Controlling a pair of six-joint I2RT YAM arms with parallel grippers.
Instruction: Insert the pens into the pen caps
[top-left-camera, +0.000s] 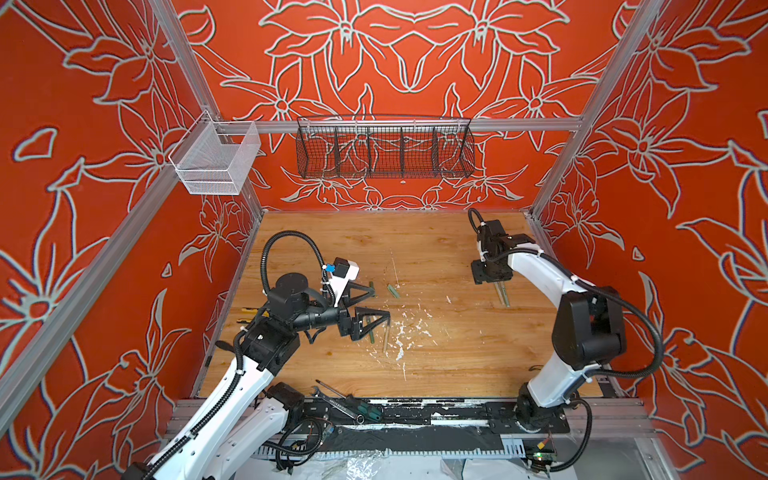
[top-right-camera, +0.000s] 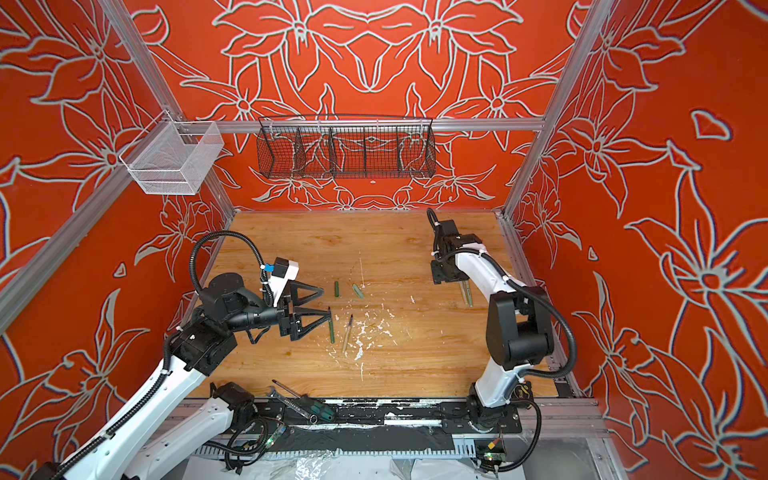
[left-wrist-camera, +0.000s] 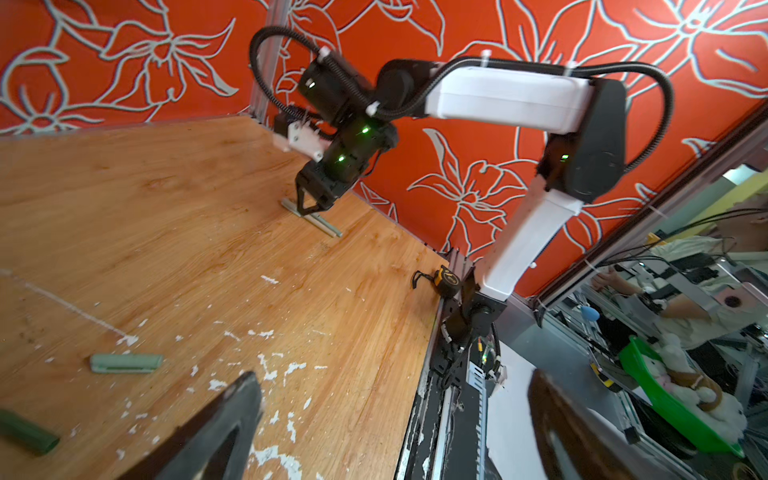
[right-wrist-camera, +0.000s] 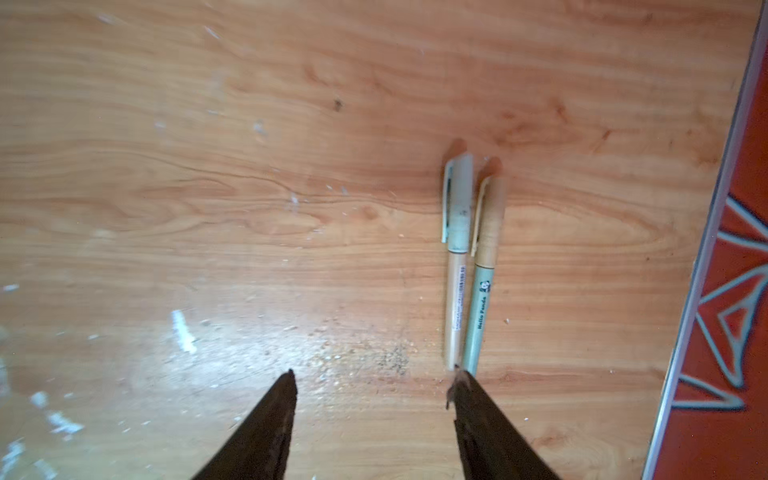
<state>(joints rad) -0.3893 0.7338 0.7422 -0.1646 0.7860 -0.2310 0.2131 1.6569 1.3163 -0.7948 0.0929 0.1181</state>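
Two capped pens lie side by side at the right of the board (top-left-camera: 503, 294) (top-right-camera: 466, 294). One is a beige pen in a pale green cap (right-wrist-camera: 457, 232), the other a green pen in a beige cap (right-wrist-camera: 484, 257). My right gripper (right-wrist-camera: 374, 376) (left-wrist-camera: 309, 205) hovers open just over their ends, holding nothing. A bare green pen (top-right-camera: 331, 330) and a bare beige pen (top-right-camera: 347, 333) lie mid-board. A dark green cap (top-right-camera: 337, 289) (left-wrist-camera: 25, 432) and a pale green cap (top-right-camera: 358, 291) (left-wrist-camera: 126, 363) lie beyond them. My left gripper (top-right-camera: 327, 304) (left-wrist-camera: 395, 395) is wide open and empty beside the green pen's tip.
White paint flecks (top-left-camera: 401, 332) spot the wooden board. Screwdrivers and a wrench (top-left-camera: 345, 401) lie on the front rail. A yellow-black tape measure (left-wrist-camera: 446, 282) sits by the right arm's base. A black wire basket (top-left-camera: 384, 149) and a white mesh basket (top-left-camera: 216, 160) hang on the walls.
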